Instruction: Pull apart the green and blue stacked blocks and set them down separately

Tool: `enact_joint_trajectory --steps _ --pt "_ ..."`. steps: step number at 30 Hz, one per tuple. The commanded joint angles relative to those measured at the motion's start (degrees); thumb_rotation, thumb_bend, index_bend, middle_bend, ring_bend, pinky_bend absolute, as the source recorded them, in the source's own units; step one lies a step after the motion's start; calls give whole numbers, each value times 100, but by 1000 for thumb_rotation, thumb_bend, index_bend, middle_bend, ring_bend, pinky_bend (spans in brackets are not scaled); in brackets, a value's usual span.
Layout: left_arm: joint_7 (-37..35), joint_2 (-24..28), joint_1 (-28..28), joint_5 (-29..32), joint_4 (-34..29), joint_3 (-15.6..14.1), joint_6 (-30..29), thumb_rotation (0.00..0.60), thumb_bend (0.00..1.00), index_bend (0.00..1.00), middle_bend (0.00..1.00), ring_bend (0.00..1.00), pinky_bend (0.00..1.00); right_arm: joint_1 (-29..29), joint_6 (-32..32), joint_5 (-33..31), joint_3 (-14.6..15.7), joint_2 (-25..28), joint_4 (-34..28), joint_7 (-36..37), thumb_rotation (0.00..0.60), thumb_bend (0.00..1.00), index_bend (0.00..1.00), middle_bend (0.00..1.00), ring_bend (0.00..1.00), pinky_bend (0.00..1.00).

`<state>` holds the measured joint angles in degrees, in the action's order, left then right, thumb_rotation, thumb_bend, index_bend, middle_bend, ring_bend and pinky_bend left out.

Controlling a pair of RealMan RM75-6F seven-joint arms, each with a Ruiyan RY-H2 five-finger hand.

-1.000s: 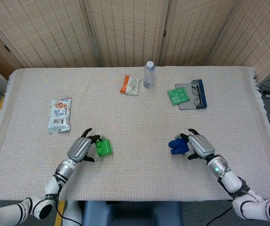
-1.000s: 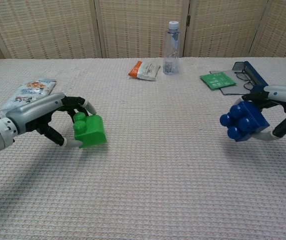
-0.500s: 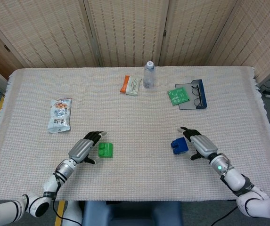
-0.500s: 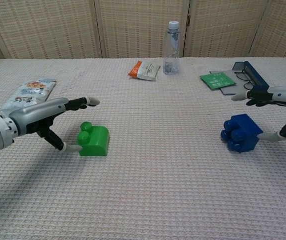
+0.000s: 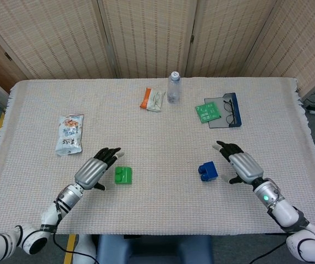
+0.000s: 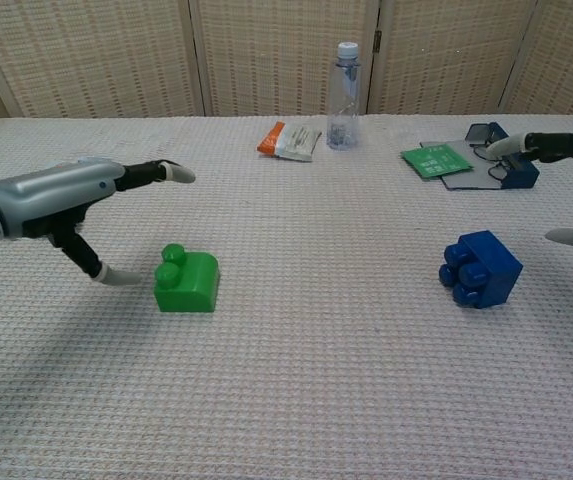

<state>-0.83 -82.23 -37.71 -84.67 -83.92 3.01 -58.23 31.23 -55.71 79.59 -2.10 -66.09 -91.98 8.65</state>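
On the woven tablecloth (image 5: 157,115), well nearer than the water bottle (image 5: 172,86), sitting apart: left hand (image 5: 95,171) hovering spread and empty just left of the green block (image 5: 123,175); right hand (image 5: 244,165) likewise spread and empty just right of the blue block (image 5: 208,170). Lying well apart from each other, both blocks resting free on the cloth, blue one tipped on its side. Looking like light, stiff, smooth plastic; likely best pinching across the flat side walls, not the rounded studs. Separating apparently done.
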Motion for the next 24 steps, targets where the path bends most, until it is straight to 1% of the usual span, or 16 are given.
enact_joint_trajectory --steps 1,4,7,9,11,14,16,18,20,24 --pt "1154 821 412 -261 -827 -208 -738 600 238 0 0 0 0 -851 -1611 25 72 111 -450 -2006 600 378 0 0 0 0" --pt "1336 1062 881 -413 -955 -393 -1404 600 241 2 0 0 0 -1351 -2394 -293 60 41 -721 -2816 600 373 0 0 0 0" --pt "1446 1067 1401 -423 -739 -575 -2009 600 241 7 0 0 0 -1744 -2950 -535 45 -22 -831 -3174 600 372 0 0 0 0" --pt "1544 1010 1734 -234 -548 -615 -2307 600 242 8 0 0 0 -1984 -3260 -679 37 -81 -831 -3318 600 371 0 0 0 0" --pt "1601 990 1967 44 -435 -581 -2454 600 243 8 0 0 0 -2146 -3451 -824 10 -149 -773 -3426 600 373 0 0 0 0" --pt "1356 1020 2270 604 -269 -397 -2565 600 250 8 0 0 0 -2321 -3498 -1148 -124 -182 -589 -3246 600 372 0 0 0 0" --pt "1301 1140 2329 797 -277 -322 -2508 600 254 8 0 0 0 -2380 -3458 -1273 -198 -163 -447 -3074 600 372 0 0 0 0" --pt "1137 1261 2366 772 -349 -201 -2626 600 255 12 0 0 0 -2400 -3349 -1367 -262 -78 -397 -2949 600 372 0 0 0 0" --pt "991 1322 2403 708 -340 -169 -2664 600 255 17 0 0 0 -2410 -3318 -1317 -311 -35 -390 -2812 600 372 0 0 0 0" --pt "974 1393 2384 716 -387 -195 -2414 600 256 20 0 0 0 -2417 -3129 -1201 -264 35 -453 -2675 600 371 0 0 0 0"
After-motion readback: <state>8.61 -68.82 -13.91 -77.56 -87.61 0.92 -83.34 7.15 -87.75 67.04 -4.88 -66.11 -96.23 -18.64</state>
